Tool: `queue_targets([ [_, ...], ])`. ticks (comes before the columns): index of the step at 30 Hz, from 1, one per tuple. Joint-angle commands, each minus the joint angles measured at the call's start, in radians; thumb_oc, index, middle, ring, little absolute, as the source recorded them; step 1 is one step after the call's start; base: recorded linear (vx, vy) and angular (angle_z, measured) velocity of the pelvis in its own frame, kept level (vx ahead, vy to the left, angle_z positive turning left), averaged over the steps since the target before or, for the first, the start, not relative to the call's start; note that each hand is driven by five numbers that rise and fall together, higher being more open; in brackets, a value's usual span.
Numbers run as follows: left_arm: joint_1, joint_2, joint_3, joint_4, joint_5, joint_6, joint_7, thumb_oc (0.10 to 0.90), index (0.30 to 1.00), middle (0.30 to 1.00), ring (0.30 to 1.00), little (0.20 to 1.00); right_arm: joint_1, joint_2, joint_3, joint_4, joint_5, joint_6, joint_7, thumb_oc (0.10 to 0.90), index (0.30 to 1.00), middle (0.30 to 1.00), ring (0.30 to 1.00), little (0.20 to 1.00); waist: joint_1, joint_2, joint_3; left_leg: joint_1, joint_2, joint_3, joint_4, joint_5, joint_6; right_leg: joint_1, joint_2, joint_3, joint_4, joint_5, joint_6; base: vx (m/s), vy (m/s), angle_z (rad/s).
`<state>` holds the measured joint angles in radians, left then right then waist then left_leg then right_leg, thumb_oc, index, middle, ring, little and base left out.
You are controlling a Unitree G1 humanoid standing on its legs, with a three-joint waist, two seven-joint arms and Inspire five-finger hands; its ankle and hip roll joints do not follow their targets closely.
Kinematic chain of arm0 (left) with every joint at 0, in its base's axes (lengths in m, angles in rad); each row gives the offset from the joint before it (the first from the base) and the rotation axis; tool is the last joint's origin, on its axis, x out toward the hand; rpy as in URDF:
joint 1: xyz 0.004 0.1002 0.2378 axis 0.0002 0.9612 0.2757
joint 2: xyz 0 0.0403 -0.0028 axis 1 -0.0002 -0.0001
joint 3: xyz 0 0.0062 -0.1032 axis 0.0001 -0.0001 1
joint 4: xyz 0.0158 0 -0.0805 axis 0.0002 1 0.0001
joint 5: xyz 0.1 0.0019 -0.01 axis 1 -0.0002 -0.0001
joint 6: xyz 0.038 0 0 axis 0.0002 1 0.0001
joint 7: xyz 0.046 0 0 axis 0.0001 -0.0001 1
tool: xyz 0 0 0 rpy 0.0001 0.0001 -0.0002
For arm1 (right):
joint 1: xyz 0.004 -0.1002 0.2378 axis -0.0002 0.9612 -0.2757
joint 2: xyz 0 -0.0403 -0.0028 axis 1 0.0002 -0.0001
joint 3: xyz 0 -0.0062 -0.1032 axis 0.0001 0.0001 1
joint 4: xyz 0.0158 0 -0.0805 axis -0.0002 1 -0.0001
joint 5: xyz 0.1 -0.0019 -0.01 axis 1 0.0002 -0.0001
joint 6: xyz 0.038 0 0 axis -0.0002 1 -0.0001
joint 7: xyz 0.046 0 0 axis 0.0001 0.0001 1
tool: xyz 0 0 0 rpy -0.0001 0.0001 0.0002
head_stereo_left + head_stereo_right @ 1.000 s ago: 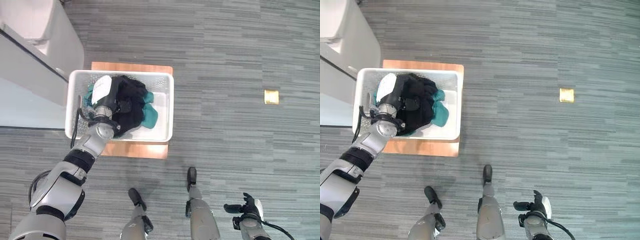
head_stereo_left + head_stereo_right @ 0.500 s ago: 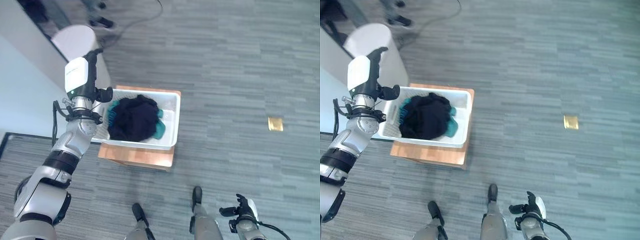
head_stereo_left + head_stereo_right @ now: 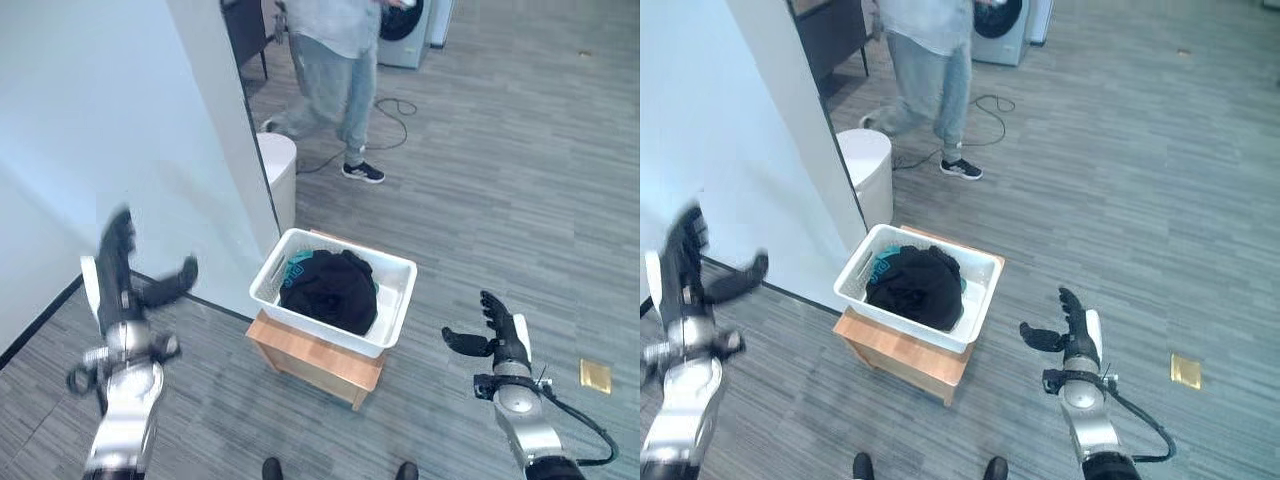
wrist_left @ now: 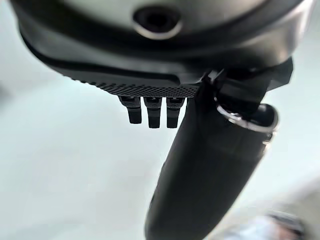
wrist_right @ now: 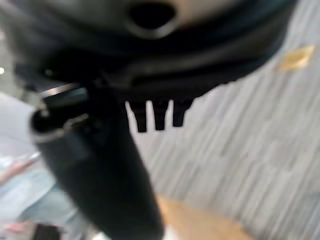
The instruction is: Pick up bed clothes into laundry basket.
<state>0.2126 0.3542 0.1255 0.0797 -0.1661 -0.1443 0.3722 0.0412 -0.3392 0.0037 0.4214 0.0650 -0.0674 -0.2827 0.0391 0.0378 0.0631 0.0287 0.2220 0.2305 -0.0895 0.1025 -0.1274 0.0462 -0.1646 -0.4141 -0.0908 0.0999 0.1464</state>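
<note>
Since the frame half a second earlier the camera has swung upward, so the whole scene has shifted; the left hand (image 3: 122, 283), then raised beside the basket's rim, now stands well apart from it on the left, and the right hand (image 3: 503, 343) is lifted higher into view. Left to right: the left hand is raised in front of a pale wall (image 3: 100, 140), fingers straight and thumb spread, holding nothing — the left wrist view confirms extended fingers (image 4: 150, 112) against a blank pale surface. A white cylindrical bin (image 3: 279, 175) stands at the wall's corner. Just in front of it, the white laundry basket (image 3: 395, 310) rests on a low wooden stand (image 3: 312, 355) on the grey plank floor (image 3: 520, 170). The bed clothes (image 3: 330, 290) — a bundle of black cloth with a teal piece showing at its far-left edge — lie inside the basket, heaped toward its left half. Beyond the basket a person (image 3: 335, 80) in light trousers and dark shoes stands near a washing machine (image 3: 405, 30). At right, the right hand is held upright, well apart from the basket, fingers straight, thumb out, empty; the right wrist view shows the same straight fingers (image 5: 159, 114). A small brass floor plate (image 3: 595, 376) lies at far right.
</note>
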Motion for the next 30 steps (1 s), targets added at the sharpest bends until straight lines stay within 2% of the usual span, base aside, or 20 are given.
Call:
queue_targets([
  [1, -0.047, 0.015, 0.036, -0.007, -0.013, -0.06, -0.075, 0.8, 0.9, 0.9, 0.9, 0.9, 0.031, 0.012, -0.025, -0.125, -0.017, -0.06, 0.028, 0.8, 0.9, 0.9, 0.9, 0.9, 0.006, -0.035, -0.021, 0.014, 0.043, -0.045, 0.002, -0.051, -0.047, 0.05, -0.032, -0.023, 0.004, -0.087, 0.032, -0.02, 0.054, 0.26],
  [5, 0.026, -0.028, 0.035, 0.0, -0.055, -0.066, -0.124, 0.8, 0.9, 0.9, 0.9, 0.9, 0.072, 0.023, -0.014, -0.248, -0.052, -0.075, 0.051, 0.8, 0.9, 0.9, 0.9, 0.9, 0.013, -0.031, -0.018, 0.027, 0.03, -0.055, 0.002, -0.059, -0.035, 0.057, -0.036, -0.016, 0.004, -0.085, 0.032, -0.01, 0.06, 0.1],
  [8, 0.054, -0.02, 0.026, -0.029, -0.049, -0.081, -0.143, 0.8, 0.9, 0.9, 0.9, 0.9, 0.082, 0.01, -0.005, -0.341, -0.098, -0.1, 0.057, 0.8, 0.9, 0.9, 0.9, 0.9, 0.026, -0.033, 0.006, 0.033, 0.015, -0.076, 0.002, -0.062, -0.024, 0.063, -0.041, -0.019, 0.032, -0.085, 0.031, -0.05, 0.051, 0.0],
  [9, 0.051, -0.016, 0.025, -0.037, -0.052, -0.087, -0.14, 0.8, 0.9, 0.9, 0.9, 0.9, 0.07, 0.006, -0.003, -0.364, -0.111, -0.108, 0.051, 0.8, 0.9, 0.9, 0.9, 0.9, 0.03, -0.033, 0.022, 0.024, 0.009, -0.082, 0.002, -0.056, -0.016, 0.036, -0.049, -0.022, 0.073, -0.082, 0.03, -0.16, 0.06, 0.04],
  [11, 0.044, -0.006, 0.024, -0.058, -0.071, -0.105, -0.123, 0.8, 0.9, 0.9, 0.9, 0.9, 0.029, -0.008, 0.006, -0.424, -0.142, -0.123, 0.037, 0.8, 0.9, 0.9, 0.9, 0.9, 0.034, -0.02, 0.078, 0.017, 0.001, -0.095, 0.002, -0.056, -0.003, -0.054, -0.078, -0.008, 0.227, -0.1, 0.049, -0.25, 0.065, 0.08],
  [12, 0.037, -0.003, 0.023, -0.066, -0.082, -0.112, -0.11, 0.8, 0.9, 0.9, 0.9, 0.9, 0.004, -0.015, 0.012, -0.453, -0.158, -0.126, 0.032, 0.8, 0.9, 0.9, 0.9, 0.9, 0.034, -0.013, 0.104, 0.003, -0.001, -0.106, 0.002, -0.045, 0.002, -0.089, -0.08, 0.018, 0.283, -0.12, 0.062, -0.32, 0.057, 0.17],
  [14, 0.01, 0.008, 0.012, -0.065, -0.098, -0.129, -0.09, 0.8, 0.9, 0.9, 0.9, 0.9, -0.041, -0.023, 0.018, -0.495, -0.171, -0.144, 0.016, 0.8, 0.9, 0.9, 0.9, 0.9, 0.027, 0.007, 0.13, -0.047, -0.008, -0.141, 0.002, -0.023, 0.01, -0.171, -0.06, 0.137, 0.399, -0.152, 0.086, -0.3, -0.035, 0.36],
  [15, -0.013, 0.024, -0.003, -0.056, -0.101, -0.142, -0.073, 0.8, 0.9, 0.9, 0.9, 0.9, -0.075, -0.029, 0.031, -0.526, -0.176, -0.156, 0.006, 0.8, 0.9, 0.9, 0.9, 0.9, 0.033, 0.019, 0.136, -0.084, -0.015, -0.192, 0.002, -0.008, 0.011, -0.169, -0.028, 0.273, 0.453, -0.212, 0.07, -0.19, -0.107, 0.72],
  [16, -0.015, 0.024, -0.003, -0.055, -0.101, -0.142, -0.073, 0.8, 0.9, 0.9, 0.9, 0.9, -0.077, -0.029, 0.03, -0.526, -0.176, -0.157, 0.006, 0.8, 0.9, 0.9, 0.9, 0.9, 0.035, 0.022, 0.133, -0.09, -0.012, -0.191, 0.002, -0.003, 0.011, -0.175, -0.023, 0.274, 0.448, -0.204, 0.068, -0.09, -0.219, 1.02],
  [17, -0.025, 0.036, -0.005, -0.051, -0.102, -0.147, -0.062, 0.8, 0.9, 0.9, 0.9, 0.9, -0.093, -0.045, 0.039, -0.556, -0.193, -0.168, 0.004, 0.8, 0.9, 0.9, 0.9, 0.9, 0.039, 0.022, 0.134, -0.108, -0.012, -0.234, 0.002, 0.007, 0.005, -0.151, -0.007, 0.347, 0.479, -0.245, 0.056, -0.02, -0.127, 0.92],
  [20, -0.026, 0.036, -0.004, -0.051, -0.102, -0.147, -0.062, 0.8, 0.9, 0.9, 0.9, 0.9, -0.094, -0.046, 0.039, -0.556, -0.193, -0.168, 0.004, 0.8, 0.9, 0.9, 0.9, 0.9, 0.039, 0.026, 0.133, -0.112, -0.008, -0.235, 0.002, 0.012, 0.004, -0.153, -0.003, 0.345, 0.474, -0.238, 0.054, 0.0, -0.102, 0.7],
  [21, -0.04, 0.045, -0.013, -0.036, -0.114, -0.153, -0.042, 0.8, 0.9, 0.9, 0.9, 0.9, -0.141, -0.076, 0.065, -0.576, -0.219, -0.17, 0.005, 0.8, 0.9, 0.9, 0.9, 0.9, 0.053, 0.019, 0.138, -0.138, -0.02, -0.284, 0.002, 0.025, -0.011, -0.09, 0.006, 0.406, 0.423, -0.314, 0.02, -0.29, -0.656, 0.52],
  [22, -0.059, 0.028, -0.001, 0.003, -0.142, -0.172, -0.012, 0.8, 0.9, 0.9, 0.9, 0.9, -0.286, -0.078, 0.163, -0.539, -0.16, -0.19, 0.022, 0.8, 0.9, 0.9, 0.9, 0.9, 0.111, 0.026, 0.153, -0.238, -0.001, -0.324, 0.004, 0.108, -0.07, 0.034, 0.048, 0.365, 0.18, -0.306, -0.022, -0.4, -0.802, 0.76],
  [23, -0.058, 0.002, -0.004, 0.002, -0.144, -0.161, -0.015, 0.8, 0.9, 0.9, 0.9, 0.9, -0.295, -0.092, 0.184, -0.538, -0.156, -0.195, 0.03, 0.8, 0.9, 0.9, 0.9, 0.9, 0.117, 0.037, 0.163, -0.275, 0.002, -0.311, 0.011, 0.125, -0.076, 0.056, 0.07, 0.358, 0.12, -0.287, -0.038, -0.38, -0.636, 0.98],
  [24, -0.058, 0.001, -0.005, 0.002, -0.144, -0.161, -0.015, 0.8, 0.9, 0.9, 0.9, 0.9, -0.295, -0.093, 0.185, -0.537, -0.156, -0.195, 0.03, 0.8, 0.9, 0.9, 0.9, 0.9, 0.114, 0.036, 0.16, -0.274, 0.001, -0.313, 0.01, 0.116, -0.078, 0.061, 0.069, 0.354, 0.116, -0.292, -0.04, -0.12, -0.243, 1.32],
  [25, -0.041, -0.031, -0.001, 0.003, -0.166, -0.164, -0.026, 0.8, 0.9, 0.9, 0.9, 0.9, -0.308, -0.103, 0.208, -0.536, -0.156, -0.19, 0.047, 0.8, 0.9, 0.9, 0.9, 0.9, 0.113, 0.037, 0.171, -0.283, -0.004, -0.281, 0.018, 0.108, -0.069, 0.073, 0.076, 0.341, 0.082, -0.281, -0.045, -0.3, -0.258, 1.13],
  [26, -0.015, -0.09, -0.006, 0.033, -0.206, -0.168, -0.035, 0.8, 0.9, 0.9, 0.9, 0.9, -0.336, -0.117, 0.244, -0.532, -0.151, -0.187, 0.071, 0.8, 0.9, 0.9, 0.9, 0.9, 0.114, 0.037, 0.198, -0.278, -0.002, -0.154, 0.071, 0.081, -0.047, 0.078, 0.059, 0.259, 0.035, -0.243, -0.047, -0.34, -0.244, 1.06],
  [27, -0.015, -0.091, -0.006, 0.033, -0.206, -0.168, -0.036, 0.8, 0.9, 0.9, 0.9, 0.9, -0.337, -0.117, 0.245, -0.531, -0.151, -0.187, 0.07, 0.8, 0.9, 0.9, 0.9, 0.9, 0.113, 0.039, 0.197, -0.283, 0.0, -0.155, 0.075, 0.082, -0.047, 0.076, 0.061, 0.259, 0.032, -0.239, -0.047, -0.47, -0.243, 1.15],
  [28, 0.001, -0.104, -0.004, 0.036, -0.225, -0.17, -0.048, 0.8, 0.9, 0.9, 0.9, 0.9, -0.339, -0.121, 0.255, -0.543, -0.145, -0.182, 0.083, 0.8, 0.9, 0.9, 0.9, 0.9, 0.109, 0.044, 0.194, -0.268, 0.005, -0.125, 0.105, 0.066, -0.04, 0.063, 0.056, 0.218, 0.014, -0.217, -0.048, -0.31, -0.151, 1.35],
  [30, 0.049, -0.12, 0.005, 0.042, -0.238, -0.166, -0.068, 0.8, 0.9, 0.9, 0.9, 0.9, -0.33, -0.109, 0.268, -0.558, -0.124, -0.182, 0.112, 0.8, 0.9, 0.9, 0.9, 0.9, 0.104, 0.041, 0.187, -0.233, -0.024, -0.124, 0.211, -0.013, -0.025, 0.032, 0.031, 0.152, 0.004, -0.182, -0.049, -0.41, -0.249, 1.45],
])
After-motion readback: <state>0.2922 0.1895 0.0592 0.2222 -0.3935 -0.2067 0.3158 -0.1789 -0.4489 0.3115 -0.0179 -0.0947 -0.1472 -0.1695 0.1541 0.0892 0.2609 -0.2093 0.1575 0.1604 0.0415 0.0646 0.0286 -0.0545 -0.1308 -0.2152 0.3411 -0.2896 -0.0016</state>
